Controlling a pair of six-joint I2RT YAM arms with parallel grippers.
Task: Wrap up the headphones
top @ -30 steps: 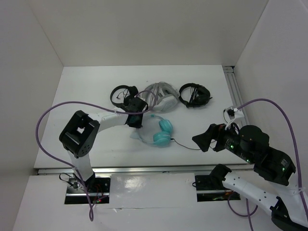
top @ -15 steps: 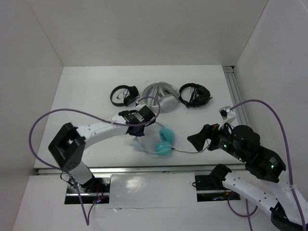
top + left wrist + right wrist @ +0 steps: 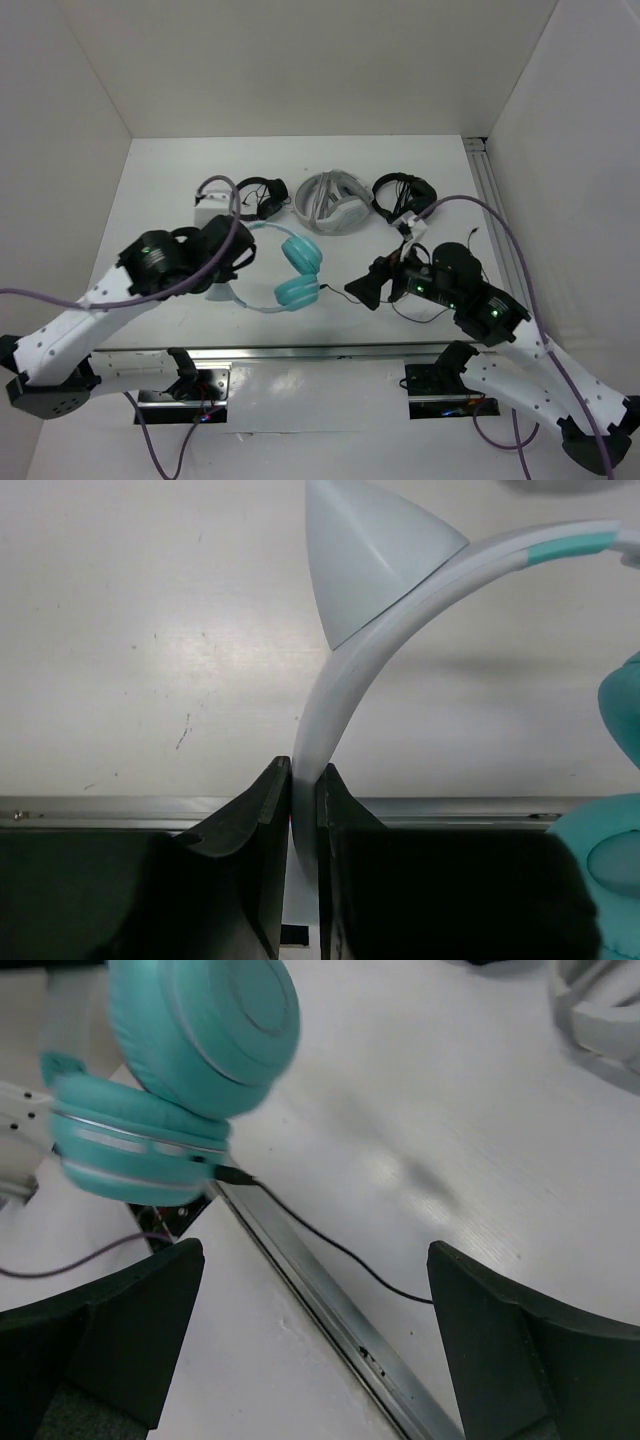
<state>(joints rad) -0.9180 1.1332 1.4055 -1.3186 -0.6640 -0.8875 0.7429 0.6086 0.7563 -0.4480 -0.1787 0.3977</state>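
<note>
Three white walls (image 3: pixel 300 60) | white table (image 3: pixel 170 180) | headphones (image 3: pixel 300 253) near front rail (image 3: pixel 330 350)

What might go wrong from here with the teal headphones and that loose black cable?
1. The left gripper pinches only the thin headband of the headphones, so they may swivel or slip out.
2. The black cable lies loose beside the metal rail near the open right gripper. It could snag there or be missed.
</note>
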